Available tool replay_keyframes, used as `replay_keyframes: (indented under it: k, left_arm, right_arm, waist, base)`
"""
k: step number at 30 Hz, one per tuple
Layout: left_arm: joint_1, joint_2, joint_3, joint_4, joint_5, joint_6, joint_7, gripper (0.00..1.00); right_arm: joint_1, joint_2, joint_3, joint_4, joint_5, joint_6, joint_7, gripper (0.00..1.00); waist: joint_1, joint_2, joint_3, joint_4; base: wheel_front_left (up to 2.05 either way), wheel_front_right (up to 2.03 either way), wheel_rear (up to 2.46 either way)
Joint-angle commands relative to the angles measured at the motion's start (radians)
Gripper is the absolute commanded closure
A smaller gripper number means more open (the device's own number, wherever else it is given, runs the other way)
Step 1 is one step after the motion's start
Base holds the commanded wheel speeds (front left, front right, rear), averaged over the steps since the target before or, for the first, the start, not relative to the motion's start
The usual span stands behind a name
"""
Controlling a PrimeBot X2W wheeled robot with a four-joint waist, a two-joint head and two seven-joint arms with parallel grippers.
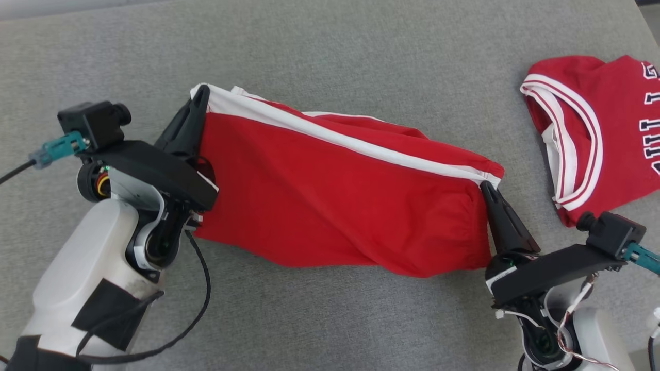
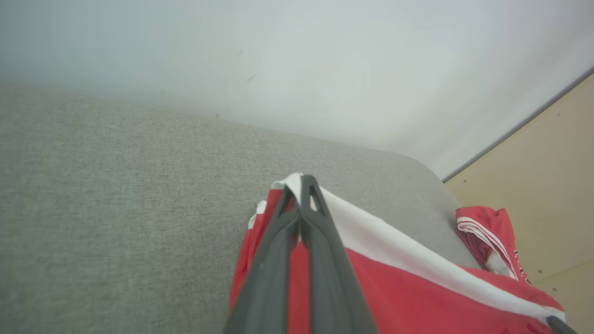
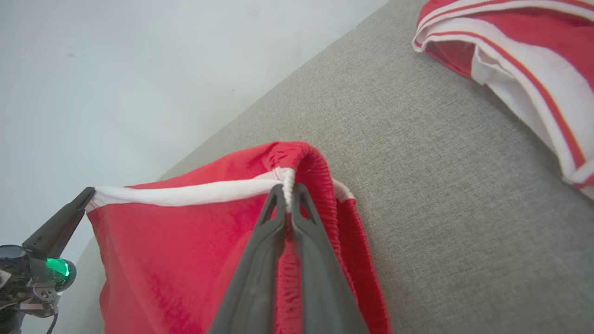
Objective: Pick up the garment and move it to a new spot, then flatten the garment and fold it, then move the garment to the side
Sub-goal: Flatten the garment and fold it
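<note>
**Left gripper** (image 1: 202, 94), at nine o'clock in the head view: fingers were pressed together on the white-banded corner of the garment (image 1: 330, 196).

**Garment:** red, with a white stripe along its upper edge. It hung stretched between both grippers over the middle of the grey cushion (image 1: 330, 46). Its lower edge touched the cushion.

**Right gripper** (image 1: 485, 186), at four o'clock: it was closed tight on the opposite corner, at the elastic band.

**Red jersey** (image 1: 593, 129): it lay at two o'clock, apart from the work.

**Assessment:** the step in hand appeared to be carrying and laying out.

**Recommended:**
- Hold both pinches firm.
- Hold the striped edge taut and level.
- Lower evenly so the slack folds at six o'clock spread flat.
- Stay clear of the jersey.
</note>
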Motion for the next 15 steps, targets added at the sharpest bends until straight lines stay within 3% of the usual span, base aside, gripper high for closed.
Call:
replay_keyframes:
  k: [1, 12, 13, 14, 15]
  left_arm:
    - [-0.02, -0.004, -0.001, 0.015, 0.01, -0.002, -0.001, 1.0]
    - [-0.109, -0.025, -0.004, 0.141, 0.027, 0.003, -0.016, 1.0]
    - [-0.114, -0.03, -0.005, 0.151, 0.026, 0.003, -0.014, 1.0]
    - [-0.119, -0.031, -0.008, 0.163, 0.033, 0.006, -0.016, 0.79]
    - [-0.123, -0.035, -0.009, 0.174, 0.034, 0.009, -0.02, 0.09]
  right_arm:
    - [-0.016, 0.001, 0.009, 0.011, 0.014, -0.002, -0.014, 1.0]
    - [-0.102, 0.001, 0.067, 0.123, 0.035, -0.002, -0.097, 1.0]
    - [-0.109, 0.001, 0.073, 0.132, 0.038, -0.002, -0.101, 0.85]
    - [-0.114, 0.001, 0.078, 0.139, 0.042, -0.002, -0.105, 0.28]
    - [-0.118, 0.001, 0.082, 0.148, 0.044, -0.002, -0.106, 0.0]
  waist:
    - [-0.0003, -0.0002, 0.022, -0.022]
    - [-0.0003, -0.0002, 0.047, -0.049]
    - [-0.0003, -0.0002, 0.048, -0.049]
    - [-0.0003, -0.0002, 0.048, -0.049]
    - [-0.0003, -0.0002, 0.047, -0.048]
  base:
    - [0.0, 0.0, 0.0]
    - [0.0, 0.0, 0.0]
    - [0.0, 0.0, 0.0]
    - [0.0, 0.0, 0.0]
    - [0.0, 0.0, 0.0]
